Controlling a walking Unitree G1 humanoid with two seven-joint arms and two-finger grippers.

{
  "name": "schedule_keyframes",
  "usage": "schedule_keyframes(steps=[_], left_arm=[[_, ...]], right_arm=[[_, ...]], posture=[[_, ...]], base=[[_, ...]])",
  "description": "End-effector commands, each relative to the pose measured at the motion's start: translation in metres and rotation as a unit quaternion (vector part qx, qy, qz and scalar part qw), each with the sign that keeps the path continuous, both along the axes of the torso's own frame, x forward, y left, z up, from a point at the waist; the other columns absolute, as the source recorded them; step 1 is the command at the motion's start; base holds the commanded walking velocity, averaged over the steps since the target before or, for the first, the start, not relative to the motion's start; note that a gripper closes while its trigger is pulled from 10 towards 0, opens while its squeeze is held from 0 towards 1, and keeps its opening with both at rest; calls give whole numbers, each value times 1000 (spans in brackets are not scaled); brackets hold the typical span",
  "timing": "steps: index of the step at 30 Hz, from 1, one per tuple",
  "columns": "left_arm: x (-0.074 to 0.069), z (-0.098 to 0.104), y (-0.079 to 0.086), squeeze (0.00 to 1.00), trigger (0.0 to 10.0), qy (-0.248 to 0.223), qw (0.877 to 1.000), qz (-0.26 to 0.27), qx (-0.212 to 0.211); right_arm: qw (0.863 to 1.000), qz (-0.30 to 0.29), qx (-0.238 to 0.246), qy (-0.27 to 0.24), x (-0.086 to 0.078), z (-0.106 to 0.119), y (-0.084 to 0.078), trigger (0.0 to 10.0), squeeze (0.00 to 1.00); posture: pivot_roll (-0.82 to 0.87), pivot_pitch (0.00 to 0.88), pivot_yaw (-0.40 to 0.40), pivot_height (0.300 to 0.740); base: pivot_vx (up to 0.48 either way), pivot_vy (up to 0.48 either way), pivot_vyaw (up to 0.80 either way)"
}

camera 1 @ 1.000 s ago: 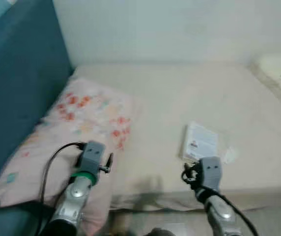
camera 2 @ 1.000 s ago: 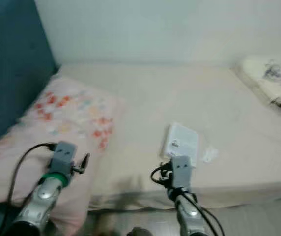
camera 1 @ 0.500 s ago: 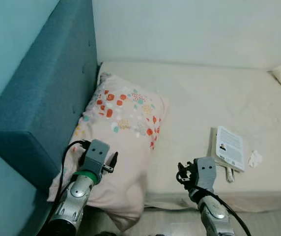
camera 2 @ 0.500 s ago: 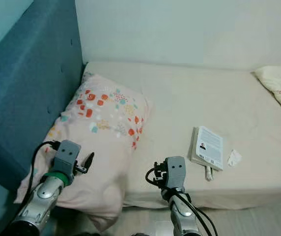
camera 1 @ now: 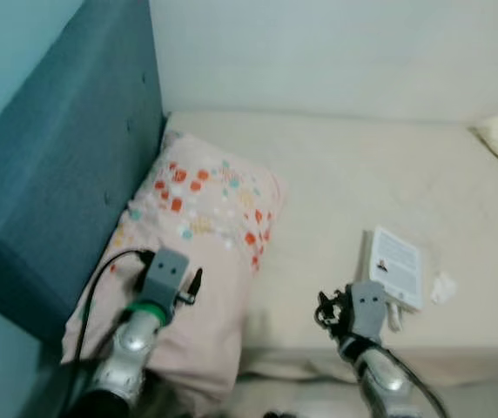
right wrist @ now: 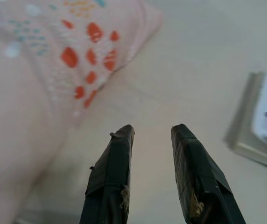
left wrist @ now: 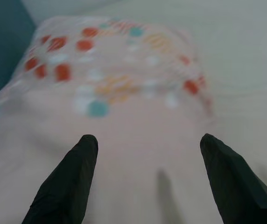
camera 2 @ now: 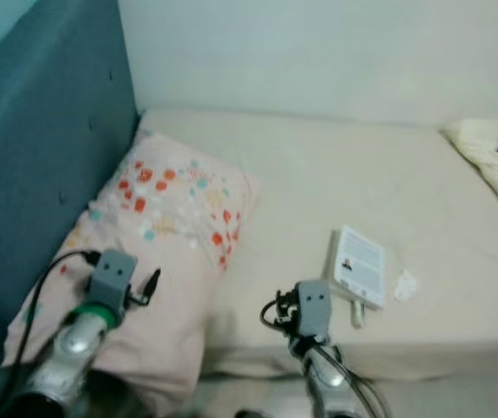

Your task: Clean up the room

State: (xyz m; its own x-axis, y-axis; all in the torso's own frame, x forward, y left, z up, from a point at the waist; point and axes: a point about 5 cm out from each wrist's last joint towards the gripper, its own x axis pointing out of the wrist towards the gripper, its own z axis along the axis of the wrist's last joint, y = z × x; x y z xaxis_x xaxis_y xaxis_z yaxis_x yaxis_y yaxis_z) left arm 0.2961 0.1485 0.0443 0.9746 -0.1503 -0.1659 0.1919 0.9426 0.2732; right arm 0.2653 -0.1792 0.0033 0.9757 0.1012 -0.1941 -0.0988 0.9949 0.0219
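While spread wide, left gripper [left wrist: 145, 154] hovers over pillow [left wrist: 119, 88].

Two pillows [camera 2: 166, 228]; one book [camera 2: 358, 264]; one crumpled paper scrap [camera 2: 403, 284]; one bed [camera 2: 319, 165].

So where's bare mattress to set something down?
Bare stretch between the pillow and the book, and back to the wall. Crowded by the book: a crumpled scrap beside it; another pillow is at far right.
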Motion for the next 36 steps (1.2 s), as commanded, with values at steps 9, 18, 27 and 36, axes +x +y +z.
schedule_keyframes(steps=[9, 18, 27, 36], left_arm=[[12, 30, 4, 0, 10000, -90, 994, 36, 43], [24, 85, 11, 0, 10000, -140, 969, -13, 202], [67, 86, 65, 0, 10000, 36, 991, 47, 119], [73, 84, 90, 0, 10000, 111, 989, 75, 56]], right_arm=[[1000, -8, 1, 15, -8, -7, -3, 10000, 0], [998, 21, -21, -48, 3, 14, -3, 10000, 0], [987, 54, 10, -153, 42, 71, 13, 10000, 0], [986, 59, 56, -148, 43, 71, 26, 10000, 0]], posture=[[19, 46, -13, 740], [23, 63, -7, 740], [49, 83, 15, 740], [69, 116, 41, 740]], base=[[0, 0, 0], [0, 0, 0], [0, 0, 0], [0, 0, 0]])
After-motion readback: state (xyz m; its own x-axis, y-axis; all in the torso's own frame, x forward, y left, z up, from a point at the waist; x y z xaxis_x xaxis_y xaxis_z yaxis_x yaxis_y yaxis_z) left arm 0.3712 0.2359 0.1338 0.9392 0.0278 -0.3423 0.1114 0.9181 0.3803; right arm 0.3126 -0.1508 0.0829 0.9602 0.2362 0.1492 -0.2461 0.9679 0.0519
